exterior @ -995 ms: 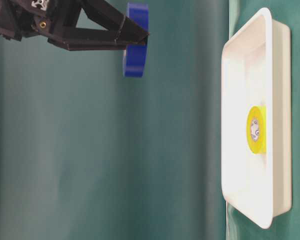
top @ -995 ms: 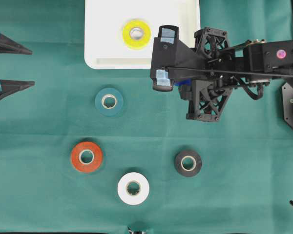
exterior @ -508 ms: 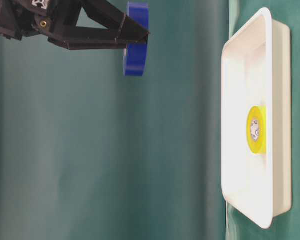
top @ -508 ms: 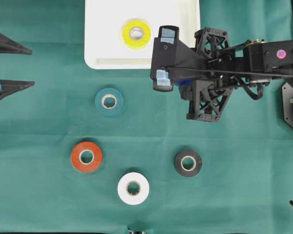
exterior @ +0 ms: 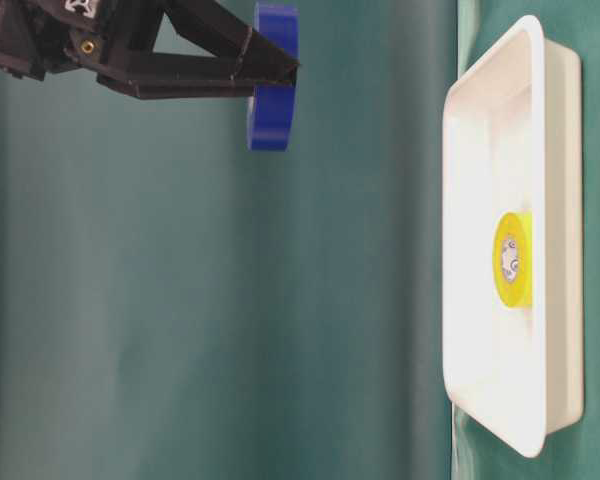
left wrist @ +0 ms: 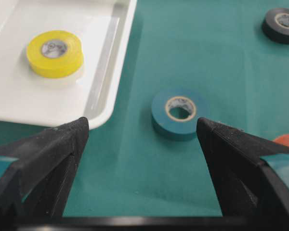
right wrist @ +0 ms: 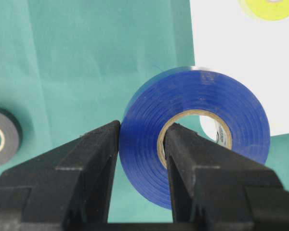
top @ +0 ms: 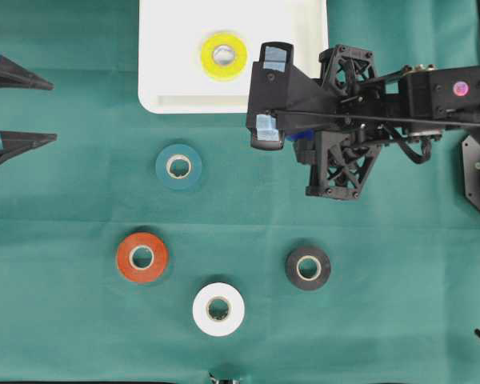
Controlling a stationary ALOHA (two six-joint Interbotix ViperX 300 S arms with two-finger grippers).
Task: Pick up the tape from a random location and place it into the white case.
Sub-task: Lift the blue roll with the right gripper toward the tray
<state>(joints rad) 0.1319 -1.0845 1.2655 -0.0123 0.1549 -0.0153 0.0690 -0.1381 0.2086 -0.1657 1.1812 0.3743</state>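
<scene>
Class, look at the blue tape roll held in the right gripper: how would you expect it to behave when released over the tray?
The blue tape roll, pinched through its wall by the right gripper, keeps its shape, so probably stiff. Held on edge beside the white case, it may roll or topple flat. It looks light.

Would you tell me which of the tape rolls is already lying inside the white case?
The yellow roll: it alone lies flat inside the white case. The teal, orange, white and black rolls lie on the green cloth, and the blue one is held up.
</scene>
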